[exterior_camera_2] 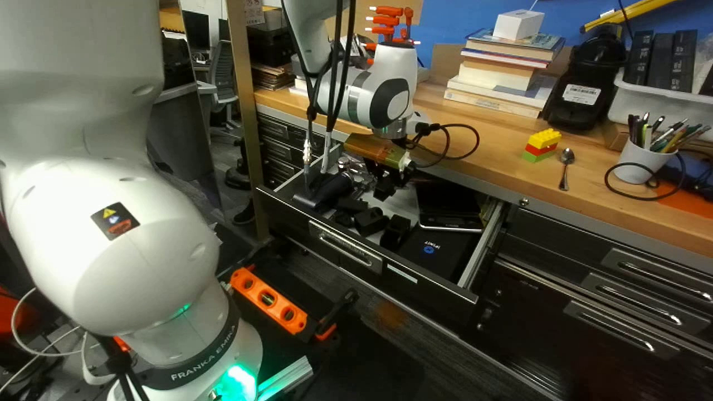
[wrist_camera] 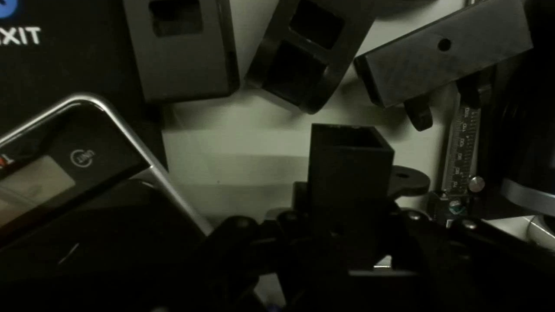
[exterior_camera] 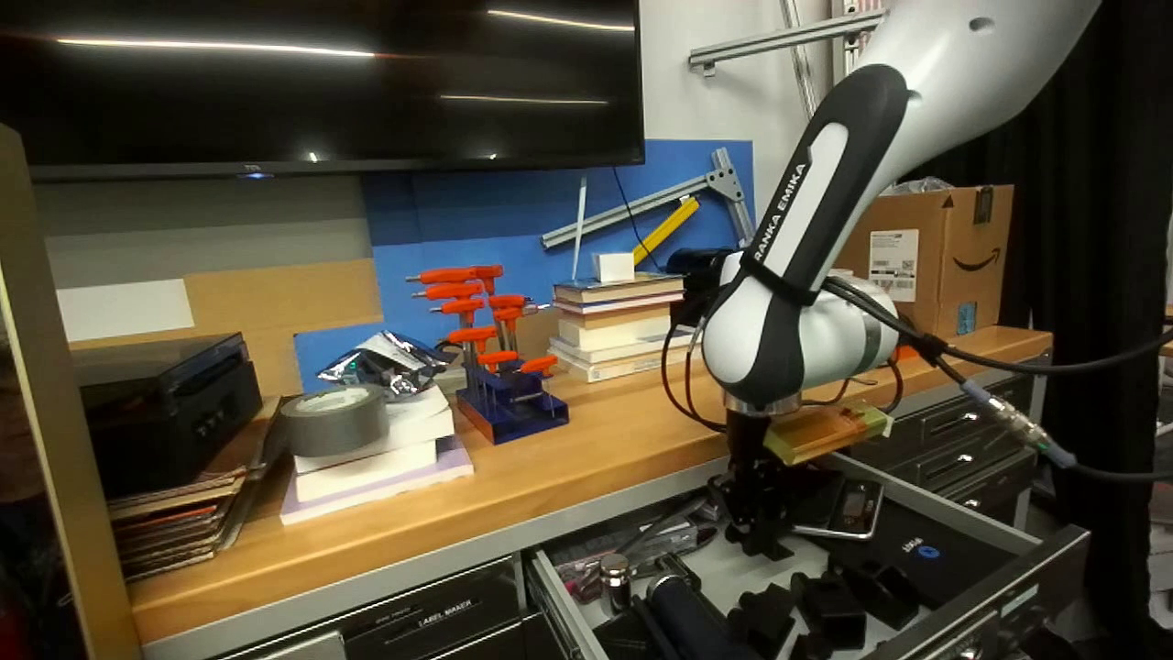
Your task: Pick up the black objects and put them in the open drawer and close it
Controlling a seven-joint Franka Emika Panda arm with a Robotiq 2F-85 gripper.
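The gripper (exterior_camera: pixel 756 521) was clamped on a hollow black block (wrist_camera: pixel 350 173) above the open drawer (exterior_camera_2: pixel 292 220); other black blocks (exterior_camera_2: pixel 371 221) lay inside, near its front edge.

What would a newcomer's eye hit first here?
Probably the bulky white-and-black robot arm in both exterior views, its black end effector shut on a hollow matte-black block over the open, grey-rimmed metal drawer. Next, likely the orange-handled hex keys in a blue stand on the wooden workbench, then the big glossy black flat screen above it in an exterior view.
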